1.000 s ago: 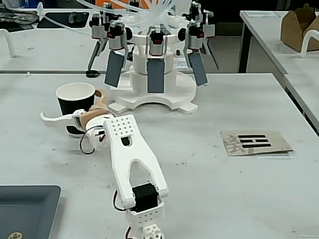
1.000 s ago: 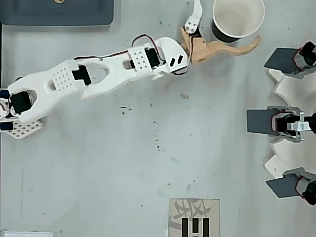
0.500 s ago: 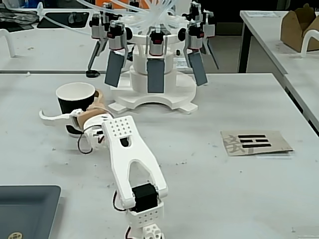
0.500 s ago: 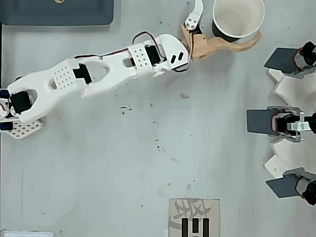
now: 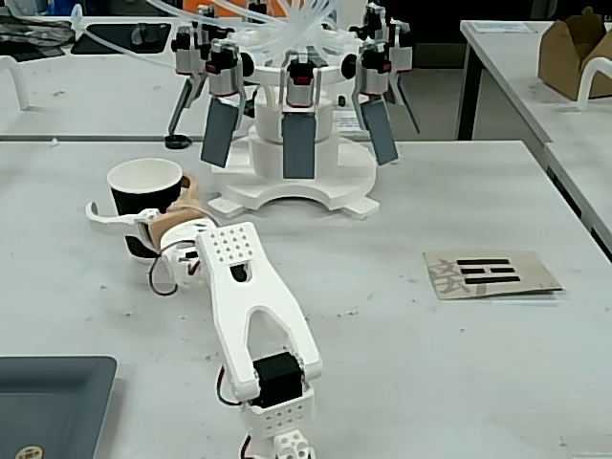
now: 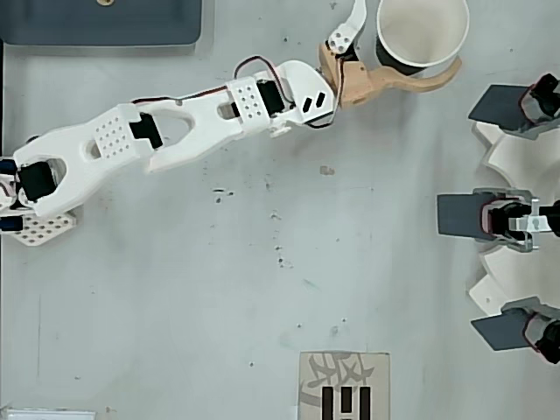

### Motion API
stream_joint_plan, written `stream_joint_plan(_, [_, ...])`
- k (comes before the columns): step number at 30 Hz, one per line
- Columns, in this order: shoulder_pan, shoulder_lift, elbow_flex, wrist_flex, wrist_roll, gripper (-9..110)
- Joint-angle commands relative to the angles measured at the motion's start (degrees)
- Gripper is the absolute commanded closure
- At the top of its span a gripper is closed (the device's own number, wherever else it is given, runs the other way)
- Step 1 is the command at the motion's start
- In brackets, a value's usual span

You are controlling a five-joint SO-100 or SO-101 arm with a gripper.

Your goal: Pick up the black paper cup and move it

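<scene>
- Up in the top right of the overhead view, the black paper cup [image 6: 423,33] stands upright on the counter [image 6: 262,306], white inside showing, just in front of the big white fixture with the grey paddles [image 6: 490,214].
- The claw [image 6: 404,39] is spread wide around the cup: the tan finger [image 6: 398,81] curls along the cup's lower side in the overhead view, and the white finger [image 6: 350,26] sits off its left side.
- What changed over the last second: the white finger has swung in a bit toward the cup. In the fixed view its tip [image 5: 96,212] is now higher and closer to the cup wall [image 5: 129,206] than before.
- The tan finger looks like it's touching or nearly touching the cup; can't tell for sure. The cup itself hasn't budged.
- My read: it's just starting to close, so the grab is under way but there's no real hold yet. Nothing lifted.
- The dark tray [image 5: 48,402] at lower left of the fixed view and the printed card [image 5: 490,273] on the right are well clear.
</scene>
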Motion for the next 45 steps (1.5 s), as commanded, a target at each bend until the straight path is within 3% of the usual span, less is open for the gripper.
stream_joint_plan(1, [-0.88, 1.41, -3.87, 0.26, 0.53, 67])
stream_joint_plan(16, [-0.79, 2.02, -4.66, 0.7, 2.02, 71])
stream_joint_plan(45, [-0.7, 4.66, -1.49, -0.53, 0.79, 93])
